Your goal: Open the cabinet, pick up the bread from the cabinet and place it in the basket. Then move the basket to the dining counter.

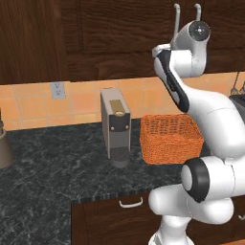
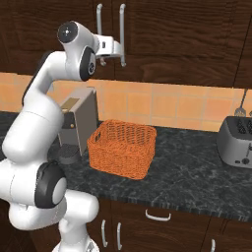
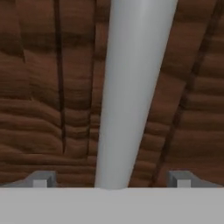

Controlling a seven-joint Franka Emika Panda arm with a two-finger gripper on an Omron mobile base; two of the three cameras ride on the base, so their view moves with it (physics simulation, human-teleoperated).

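The cabinet [image 2: 162, 29] is dark brown wood with its doors shut and two long silver handles side by side. My gripper [image 2: 119, 51] is raised to the left-hand handle. In the hand view that handle [image 3: 131, 87] runs up between my two fingertips [image 3: 41, 179], which stand wide apart on either side of it, so my gripper [image 3: 111, 181] is open around the bar without squeezing it. The orange wicker basket [image 2: 123, 147] sits empty on the black counter below; it also shows as the basket [image 1: 170, 139]. The bread is hidden, and the dining counter is out of view.
A grey coffee machine [image 1: 115, 127] stands just left of the basket on the black speckled counter [image 1: 48, 167]. A toaster [image 2: 238, 140] sits at the far right. Below the counter edge are dark drawers with small handles [image 2: 157, 215]. A brown pot [image 1: 4, 146] is at the far left.
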